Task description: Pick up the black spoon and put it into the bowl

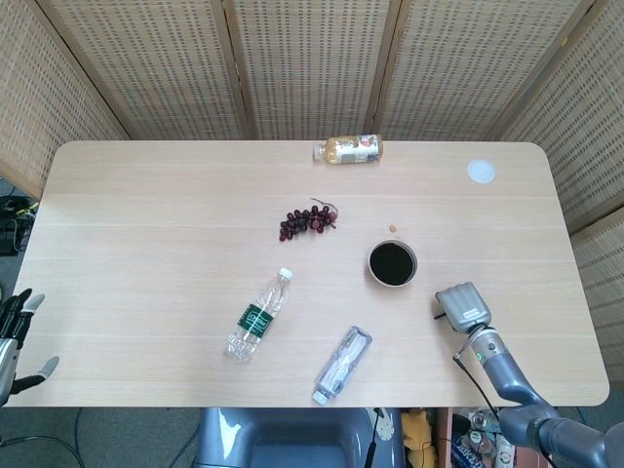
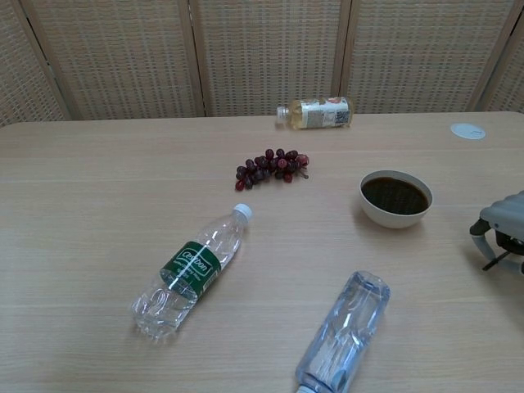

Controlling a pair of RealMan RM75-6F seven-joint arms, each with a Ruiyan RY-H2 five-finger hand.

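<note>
Your bowl sits upright, dark inside, with a pale rim. Your right hand rests knuckles-up on the bench beside it (a thin black piece pokes out beneath, though I cannot tell its grip); your left hand hovers over the left edge, fingers apart and empty.

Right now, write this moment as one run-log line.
right hand: on table beside bowl, palm down | left hand: above table's left edge | spoon: not visible

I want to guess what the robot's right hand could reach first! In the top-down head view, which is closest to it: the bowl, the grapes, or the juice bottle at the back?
1. Bowl, just up-left of the right hand.
2. Grapes, mid-table.
3. Juice bottle, far edge.
</note>
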